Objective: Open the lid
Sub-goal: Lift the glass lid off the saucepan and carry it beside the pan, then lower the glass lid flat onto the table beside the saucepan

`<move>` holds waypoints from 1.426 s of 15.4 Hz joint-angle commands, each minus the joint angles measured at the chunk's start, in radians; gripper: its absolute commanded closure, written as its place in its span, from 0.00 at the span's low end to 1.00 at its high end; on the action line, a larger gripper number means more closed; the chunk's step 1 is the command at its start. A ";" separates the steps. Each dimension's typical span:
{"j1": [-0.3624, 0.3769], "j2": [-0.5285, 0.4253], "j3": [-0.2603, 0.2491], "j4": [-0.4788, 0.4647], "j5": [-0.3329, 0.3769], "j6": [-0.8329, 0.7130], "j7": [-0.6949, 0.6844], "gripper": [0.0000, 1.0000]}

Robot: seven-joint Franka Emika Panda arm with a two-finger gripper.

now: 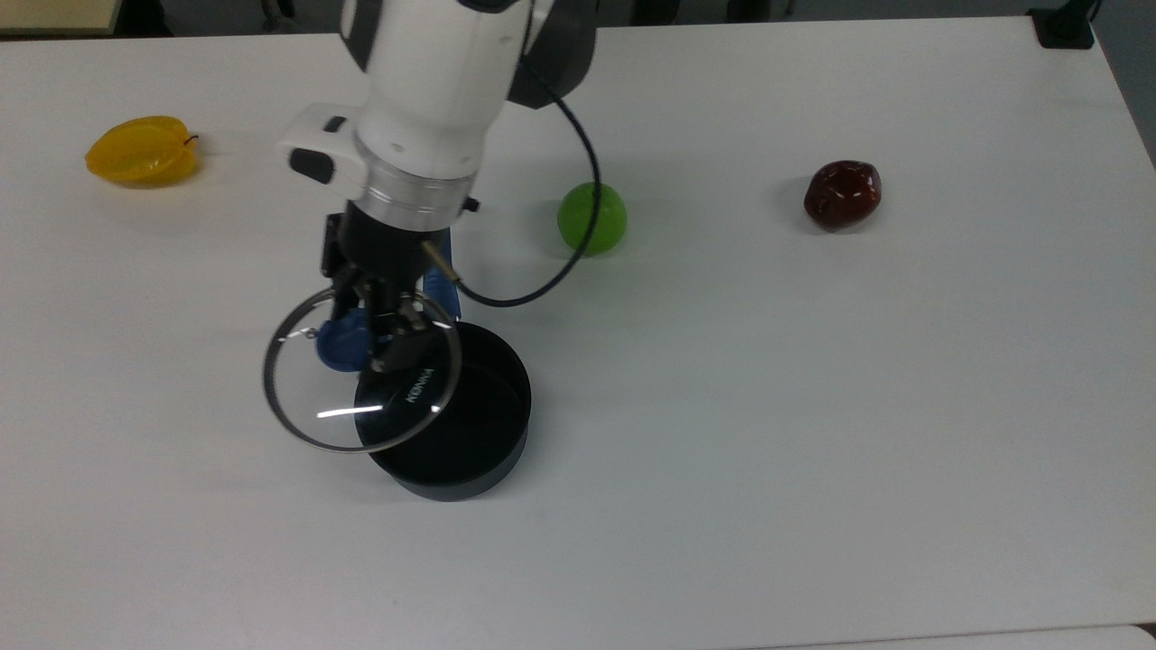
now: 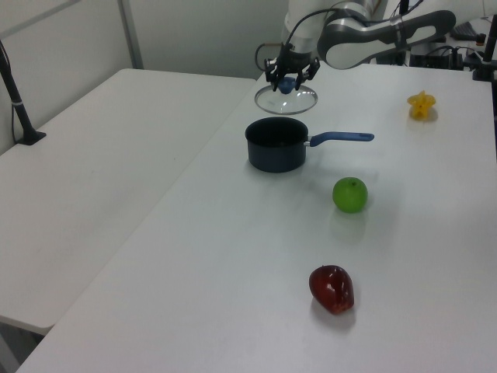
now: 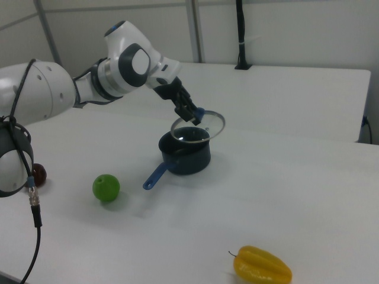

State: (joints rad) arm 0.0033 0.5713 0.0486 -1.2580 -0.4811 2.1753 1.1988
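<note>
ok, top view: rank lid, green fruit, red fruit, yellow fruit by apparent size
1. lid, though it is held up nearer the camera, so it looks bigger than it is
2. yellow fruit
3. green fruit and red fruit: too alike to rank

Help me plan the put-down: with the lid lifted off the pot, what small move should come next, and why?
Probably carry the lid further toward the top view's left, then lower it. The end effector grips its blue knob, and the lid hangs above the saucepan, partly overlapping its rim in the top view. Bare table lies that way.
</note>
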 commanded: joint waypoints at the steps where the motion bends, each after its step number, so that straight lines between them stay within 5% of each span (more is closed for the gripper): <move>1: -0.083 -0.038 -0.004 -0.035 0.001 -0.003 -0.054 0.43; 10: -0.308 -0.025 -0.003 -0.124 0.035 0.202 -0.142 0.43; 22: -0.284 0.030 -0.004 -0.251 0.018 0.317 -0.136 0.43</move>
State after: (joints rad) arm -0.3100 0.6099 0.0520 -1.4802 -0.4687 2.4576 1.0721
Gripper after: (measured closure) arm 0.388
